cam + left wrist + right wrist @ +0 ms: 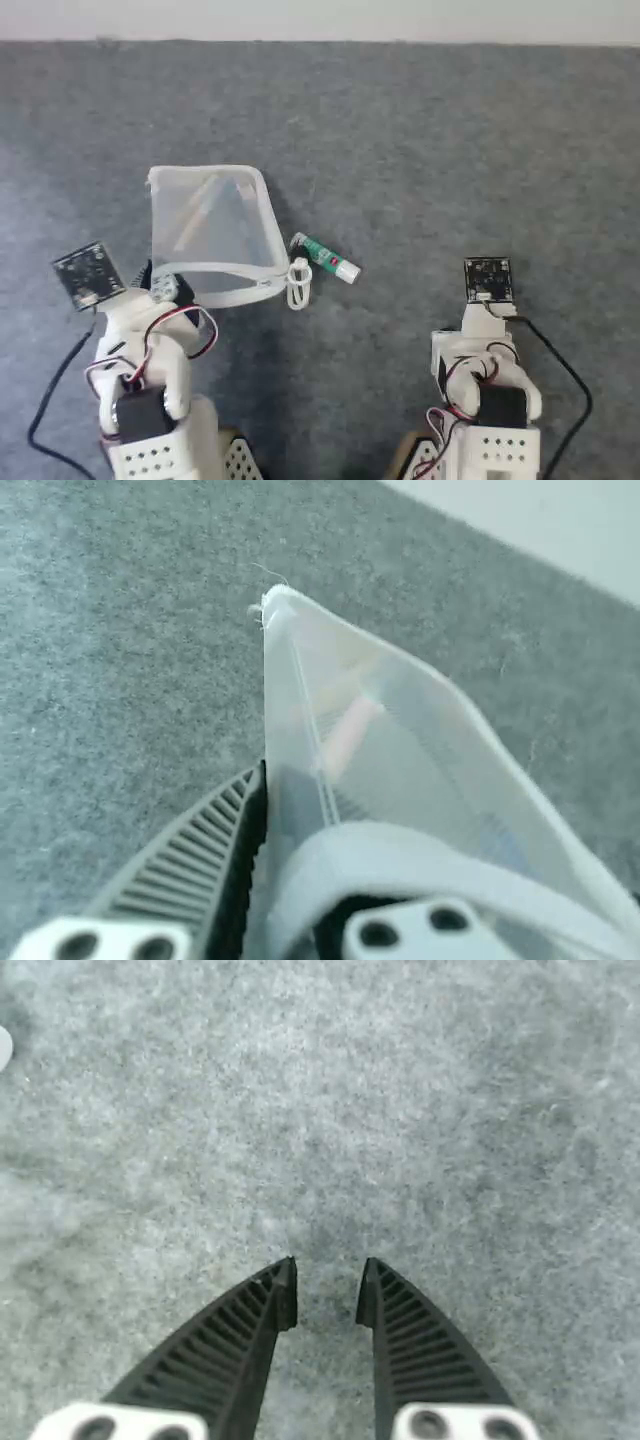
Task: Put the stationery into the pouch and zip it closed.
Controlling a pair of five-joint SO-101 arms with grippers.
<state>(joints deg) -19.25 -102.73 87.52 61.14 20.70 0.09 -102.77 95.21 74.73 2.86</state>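
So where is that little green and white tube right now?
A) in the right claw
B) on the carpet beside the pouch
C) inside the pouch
B: the green and white tube lies on the carpet just outside the pouch; the right gripper is open, holding nothing.

Both arms are chunky white plastic with black motor blocks inside. The left arm (150, 400) and the right arm (487, 395) each have a small black square board (90, 275). Thin red and white wires (150, 355) loop by the joints, beside a black cable (577, 385). The right end effector (325, 1295) has two black, ribbed, pointy fingers (230, 1350) on white bases with round screw holes (430, 1423). The left end effector (300, 790) looks alike.
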